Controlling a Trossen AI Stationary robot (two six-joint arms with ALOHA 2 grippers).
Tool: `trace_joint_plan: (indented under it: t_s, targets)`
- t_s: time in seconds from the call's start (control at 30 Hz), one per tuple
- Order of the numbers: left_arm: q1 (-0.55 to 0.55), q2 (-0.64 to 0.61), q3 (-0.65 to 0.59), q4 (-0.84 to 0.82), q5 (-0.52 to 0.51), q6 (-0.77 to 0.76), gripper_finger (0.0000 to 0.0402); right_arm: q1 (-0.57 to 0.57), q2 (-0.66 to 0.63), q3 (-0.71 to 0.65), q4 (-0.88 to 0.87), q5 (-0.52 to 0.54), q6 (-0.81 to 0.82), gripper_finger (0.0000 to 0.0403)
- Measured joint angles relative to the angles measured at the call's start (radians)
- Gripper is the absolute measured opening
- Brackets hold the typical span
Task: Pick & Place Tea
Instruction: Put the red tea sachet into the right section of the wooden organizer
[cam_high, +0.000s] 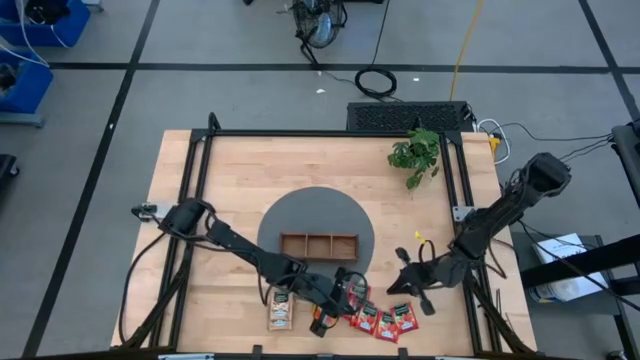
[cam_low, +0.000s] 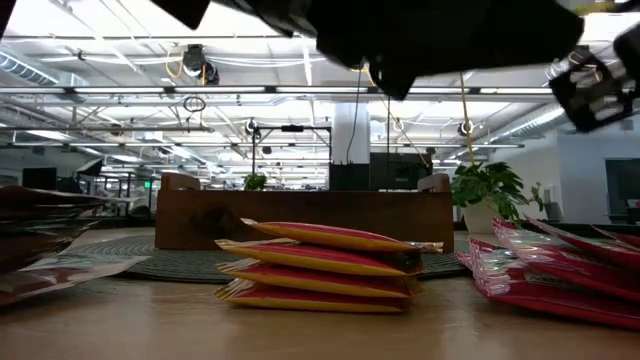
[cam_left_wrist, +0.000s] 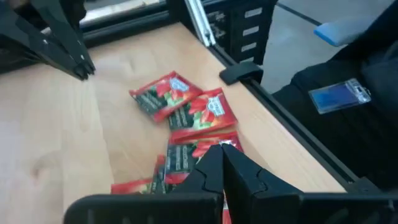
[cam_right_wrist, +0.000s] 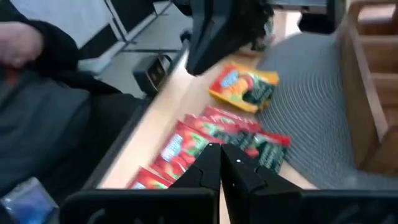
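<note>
Table (cam_high: 240, 170): pale wood, smooth, matt grain is seen. Mat (cam_high: 300, 215): grey, woven ribbed texture is noted. Tray (cam_high: 318, 245): brown wood, matt. Tea sachets (cam_high: 385, 322): glossy printed foil-like film. Frame rails (cam_high: 330, 133) at the table's edges: black metal, matt.

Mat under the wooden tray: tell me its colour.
The mat is grey, round, under the brown tray; the high view shows it best.

Both arms reach over tea sachets (cam_high: 385, 321) beside wooden tray (cam_high: 318, 246).
</note>
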Motion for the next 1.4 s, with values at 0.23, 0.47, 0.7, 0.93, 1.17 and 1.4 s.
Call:
trace_joint_plan:
  t_s: [0.23, 0.47, 0.7, 0.93, 1.17, 1.4]
  targets:
    - [0.000, 0.003, 0.000, -0.008, 0.001, -0.056, 0.0015, -0.007, 0.157, -0.002, 0.125, -0.027, 0.000, 0.0000]
    - [0.000, 0.003, 0.000, -0.007, 0.025, -0.101, 0.0008, -0.012, 0.281, 0.036, 0.287, -0.095, 0.073, 0.0009]
    - [-0.026, 0.003, 0.001, 0.001, -0.025, -0.138, 0.0006, -0.016, 0.309, 0.061, 0.180, -0.077, 0.022, 0.0026]
    - [-0.062, 0.003, 0.049, -0.063, -0.132, -0.202, 0.0006, -0.040, 0.310, 0.061, 0.090, -0.075, 0.037, 0.0027]
    - [-0.098, 0.118, 0.302, -0.383, -0.181, -0.318, 0.0006, -0.039, 0.309, 0.061, 0.077, -0.076, 0.031, 0.0027]
    - [-0.115, 0.268, 0.577, -0.591, -0.171, -0.339, 0.0013, -0.039, 0.309, 0.061, 0.073, -0.078, 0.045, 0.0029]
